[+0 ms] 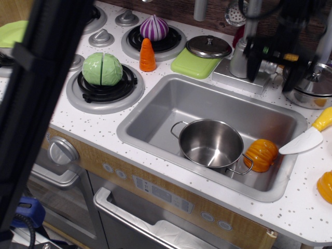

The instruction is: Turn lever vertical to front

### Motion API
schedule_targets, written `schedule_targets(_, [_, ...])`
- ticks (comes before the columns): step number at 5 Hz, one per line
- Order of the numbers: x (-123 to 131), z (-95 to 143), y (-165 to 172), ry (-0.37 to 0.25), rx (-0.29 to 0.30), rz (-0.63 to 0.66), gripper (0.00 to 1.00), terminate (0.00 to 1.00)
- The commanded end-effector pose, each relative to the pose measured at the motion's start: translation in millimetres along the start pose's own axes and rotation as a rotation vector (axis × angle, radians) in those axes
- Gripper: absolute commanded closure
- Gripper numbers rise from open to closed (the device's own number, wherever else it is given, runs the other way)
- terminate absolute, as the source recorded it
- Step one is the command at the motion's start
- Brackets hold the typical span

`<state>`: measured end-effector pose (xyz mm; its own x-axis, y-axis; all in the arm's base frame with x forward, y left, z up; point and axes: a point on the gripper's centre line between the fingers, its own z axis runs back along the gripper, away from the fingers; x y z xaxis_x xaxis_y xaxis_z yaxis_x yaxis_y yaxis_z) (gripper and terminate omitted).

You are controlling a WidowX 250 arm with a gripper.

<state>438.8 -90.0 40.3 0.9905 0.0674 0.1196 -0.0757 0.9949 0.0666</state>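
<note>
The lever (269,66) is a small silver stub on the right side of the grey faucet body (239,58), behind the sink. My black gripper (271,68) hangs over it at the upper right, blurred by motion. One finger (252,65) is left of the lever and the other is right of it, so the jaws stand apart around the lever. I cannot tell whether the fingers touch it. The lever's slim arm is hidden by the gripper.
The sink (155,111) holds a steel pot (210,142) and an orange pumpkin (261,154). A lidded pot (311,85) stands right of the gripper, and a knife (310,137) lies below it. A green board with a lid (199,59), a carrot (148,54), an onion (154,27) and a cabbage (102,68) are at the left. A dark blurred bar (36,93) blocks the left foreground.
</note>
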Motion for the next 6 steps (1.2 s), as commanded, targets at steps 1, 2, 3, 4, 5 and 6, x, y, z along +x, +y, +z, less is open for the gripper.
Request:
schedule_targets(1, [17,49,-6,-0.147,0.049,-0.013,0.00,0.00])
schedule_targets(2, [22,61,-10,-0.255,0.074,-0.003,0.00,0.00])
schedule_targets(3, [30,71,-14,-0.333,0.067,0.004,0.00,0.00])
schedule_targets(4, [40,78,-12,-0.388,0.084,0.011,0.00,0.00])
schedule_targets(5, [46,81,-6,-0.426,0.096,0.017,0.00,0.00])
schedule_targets(6, [52,80,0,-0.459,0.099,0.014,0.00,0.00])
